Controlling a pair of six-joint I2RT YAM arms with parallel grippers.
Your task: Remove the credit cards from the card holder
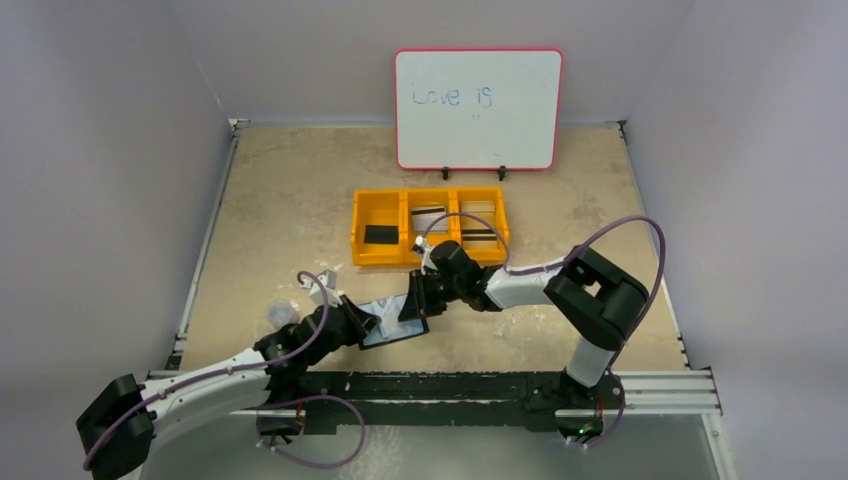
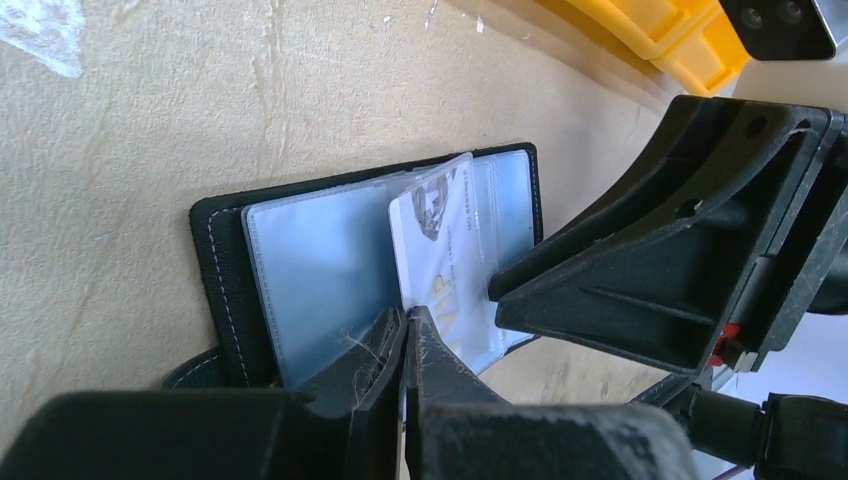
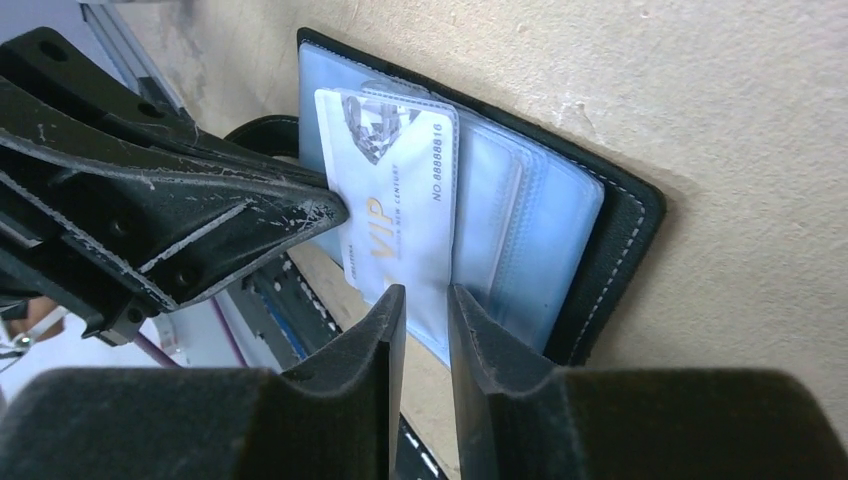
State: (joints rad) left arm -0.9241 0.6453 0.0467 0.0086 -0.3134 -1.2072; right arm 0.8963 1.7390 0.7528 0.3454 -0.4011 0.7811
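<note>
Holding the jaws of the left gripper (image 2: 405, 320) pressed together at the left long edge of the credit card; unclear whether pinching anything. Showing the card holder (image 2: 225, 260) lying open and flat on the table (image 2: 150, 120) between both arms: black, pale-stitched, with bluish see-through pockets. Showing a whitish credit card (image 3: 390, 190) on it, bearing gold "VIP" lettering, long axis crossing the holder, emblem end pointing away from both grippers, under a pocket. Holding the jaws of the right gripper (image 3: 425, 300) narrowly apart at the lettered end. Showing a yellow tray (image 1: 380, 258) farther back.

The whiteboard (image 1: 478, 108) reads "Love is"; the credit card (image 3: 395, 190) shows "VIP" (and "NO 88888816").
</note>
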